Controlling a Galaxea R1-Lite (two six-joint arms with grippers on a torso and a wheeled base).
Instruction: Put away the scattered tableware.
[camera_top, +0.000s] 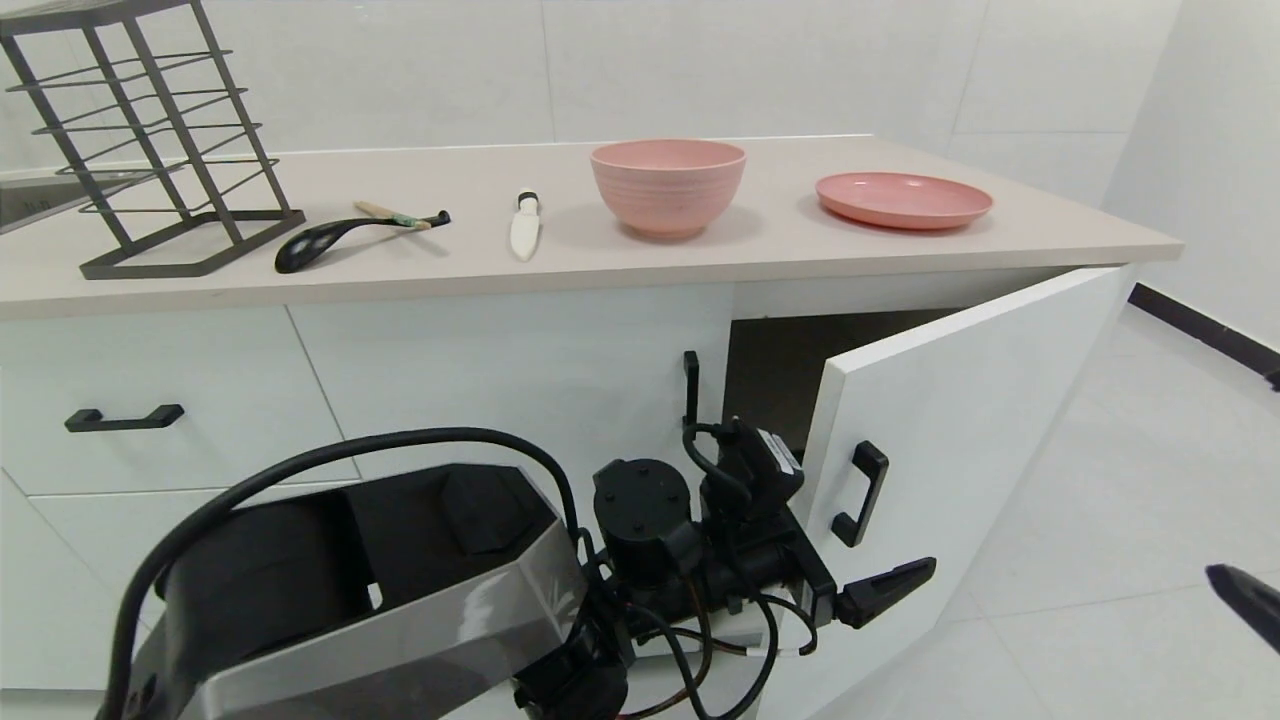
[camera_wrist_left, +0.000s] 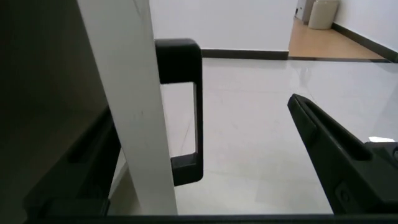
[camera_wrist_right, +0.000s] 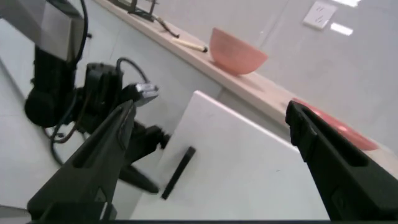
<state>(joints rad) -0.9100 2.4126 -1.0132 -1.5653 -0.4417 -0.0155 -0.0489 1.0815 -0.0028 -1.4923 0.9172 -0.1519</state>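
The left tool (camera_top: 850, 598) stands wide, its jaws straddling the edge of the open cabinet door (camera_top: 960, 400) just beside the handle (camera_top: 860, 493); a sideways withdrawal could snag that handle and swing the door; the right tool (camera_wrist_right: 214, 165) is also wide, holding nothing; on the desk (camera_top: 760, 240) beyond lie a black spoon (camera_top: 340, 238), white knife (camera_top: 524, 226), pink bowl (camera_top: 667, 185) and pink plate (camera_top: 903, 198), well apart.

Bowl (camera_top: 667, 185), plate (camera_top: 903, 198): matt pink plastic. Rack (camera_top: 140, 268): dark metal wire. Countertop (camera_top: 800, 250): smooth, matt.

Bowl (camera_top: 667, 185) beside plate (camera_top: 903, 198) (both pink)
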